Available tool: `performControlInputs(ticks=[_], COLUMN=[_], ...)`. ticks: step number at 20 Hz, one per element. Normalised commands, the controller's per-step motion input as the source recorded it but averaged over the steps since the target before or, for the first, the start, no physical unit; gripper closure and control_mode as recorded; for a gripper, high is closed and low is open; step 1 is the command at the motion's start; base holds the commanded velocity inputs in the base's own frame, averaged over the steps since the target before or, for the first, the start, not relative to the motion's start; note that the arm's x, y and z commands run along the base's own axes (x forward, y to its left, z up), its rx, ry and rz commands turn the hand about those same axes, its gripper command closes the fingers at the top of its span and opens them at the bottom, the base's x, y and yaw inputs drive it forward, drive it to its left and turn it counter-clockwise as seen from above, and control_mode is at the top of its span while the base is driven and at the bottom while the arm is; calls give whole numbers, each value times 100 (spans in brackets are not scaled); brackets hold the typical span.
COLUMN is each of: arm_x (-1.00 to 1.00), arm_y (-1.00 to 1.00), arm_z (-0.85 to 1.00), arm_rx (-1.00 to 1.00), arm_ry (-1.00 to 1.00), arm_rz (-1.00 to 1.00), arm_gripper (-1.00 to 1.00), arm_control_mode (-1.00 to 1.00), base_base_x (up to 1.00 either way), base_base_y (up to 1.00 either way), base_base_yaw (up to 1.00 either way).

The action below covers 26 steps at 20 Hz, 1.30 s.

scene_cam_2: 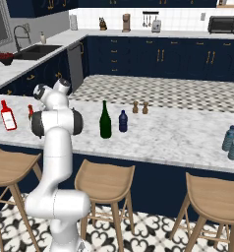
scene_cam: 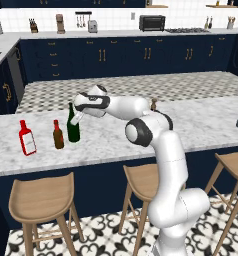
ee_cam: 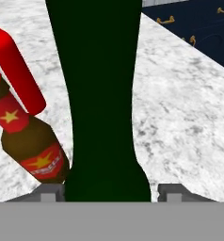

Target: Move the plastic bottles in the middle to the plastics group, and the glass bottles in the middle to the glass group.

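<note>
The two-finger gripper (scene_cam: 77, 118) sits at the neck of a tall dark green wine-shaped glass bottle (scene_cam: 73, 125), which stands upright on the white marble counter (scene_cam: 201, 125) just beside the small brown bottle with a red cap (scene_cam: 58, 135), at that bottle's 3 o'clock in the left base view. The red flat-sided bottle with a white label (scene_cam: 27, 138) stands at the brown bottle's 9 o'clock, so the green bottle now closes the row of the glass group. In the hand view the green body (ee_cam: 102, 103) fills the gap between the fingertips (ee_cam: 48, 192), with a sliver of clearance visible only on the right side; the jaws appear parted around the bottle, not pressing on it, which suggests a release at the drop-off. The second tall green glass bottle (scene_cam_2: 105, 121) and the small dark navy-blue plastic bottle (scene_cam_2: 123, 121) stand together mid-counter. The pale blue bottles of the plastics group (scene_cam_2: 232, 141) stand well apart at 3 o'clock
</note>
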Motion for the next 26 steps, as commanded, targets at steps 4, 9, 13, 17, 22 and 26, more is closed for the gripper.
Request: performControlInputs(ticks=[4, 9, 13, 17, 22, 26], arm_x=[0, -6, -44, -66, -84, -81], arm_y=[0, -2, -46, -49, -36, -28], arm_z=[0, 4, 35, 27, 21, 14], arm_rx=[0, 0, 0, 1, 0, -3], arm_ry=[0, 0, 0, 0, 0, 0], arm_rz=[0, 0, -4, -4, -10, -16], arm_gripper=[-100, -100, -100, -100, -100, -100], arm_control_mode=[-100, -100, -100, -100, -100, -100], base_base_x=[0, 0, 0, 0, 0, 0], base_base_y=[0, 0, 0, 0, 0, 0], base_base_yaw=[0, 0, 0, 0, 0, 0])
